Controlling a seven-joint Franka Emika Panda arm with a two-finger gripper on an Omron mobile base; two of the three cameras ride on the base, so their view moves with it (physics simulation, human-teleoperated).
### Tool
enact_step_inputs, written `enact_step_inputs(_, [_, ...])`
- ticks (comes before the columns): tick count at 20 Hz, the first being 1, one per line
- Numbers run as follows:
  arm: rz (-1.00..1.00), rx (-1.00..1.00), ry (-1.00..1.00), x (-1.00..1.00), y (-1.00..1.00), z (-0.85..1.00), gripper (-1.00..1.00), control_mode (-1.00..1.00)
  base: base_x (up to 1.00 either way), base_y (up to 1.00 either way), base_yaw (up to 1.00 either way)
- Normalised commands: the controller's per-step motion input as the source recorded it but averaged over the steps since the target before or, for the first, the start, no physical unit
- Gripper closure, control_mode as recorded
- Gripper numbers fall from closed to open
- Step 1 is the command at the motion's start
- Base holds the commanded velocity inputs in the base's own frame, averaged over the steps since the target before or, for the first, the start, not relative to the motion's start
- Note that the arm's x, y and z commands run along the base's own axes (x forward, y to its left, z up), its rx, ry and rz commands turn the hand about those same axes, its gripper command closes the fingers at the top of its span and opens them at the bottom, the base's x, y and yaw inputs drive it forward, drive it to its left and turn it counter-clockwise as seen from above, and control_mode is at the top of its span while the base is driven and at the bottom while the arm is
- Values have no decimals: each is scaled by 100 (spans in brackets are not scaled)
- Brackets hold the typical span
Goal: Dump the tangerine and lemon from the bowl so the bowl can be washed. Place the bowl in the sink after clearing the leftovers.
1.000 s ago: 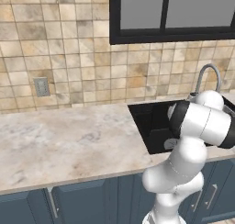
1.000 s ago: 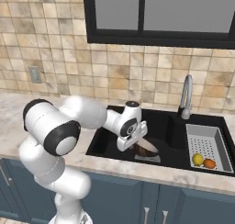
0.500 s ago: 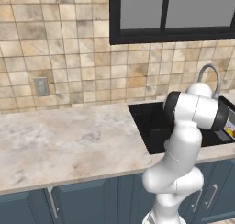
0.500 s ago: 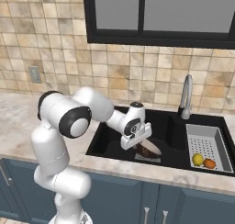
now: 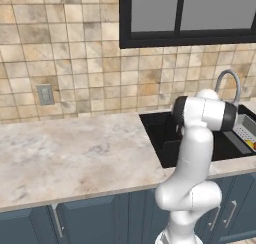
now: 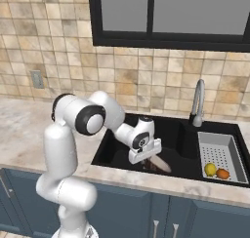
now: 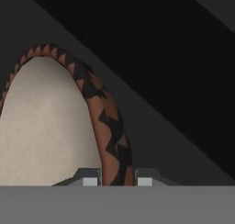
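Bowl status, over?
Gripper shut on bowl rim, low inside sink. Lemon and tangerine in white tray. Nothing blocking.

White arm (image 6: 63,149), dark joints

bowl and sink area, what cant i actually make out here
- Whether the bowl touches the sink floor: right base view, the hand and near sink wall hide its underside.
- Bowl's far side: hand view, cut off by the left edge.
- Pincer fingertips: hand view, only the very tips clamping the rim show.
- Lemon and tangerine: small in the right base view; at the left base view's right edge, cropped.
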Motion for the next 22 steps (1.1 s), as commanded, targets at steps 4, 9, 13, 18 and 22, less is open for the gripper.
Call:
enact_step_inputs(4, [-5,0,1,24,0,-34,100,-100,0,0,0])
enact_step_inputs(9, [-8,0,0,55,-1,-39,100,-100,0,0,0])
enact_step_inputs(13, [-11,0,0,49,-21,-23,100,-100,0,0,0])
enact_step_inputs(18, [-8,0,0,28,-1,-29,100,-100,0,0,0])
enact_step_inputs(22, [-8,0,0,42,0,-57,100,-100,0,0,0])
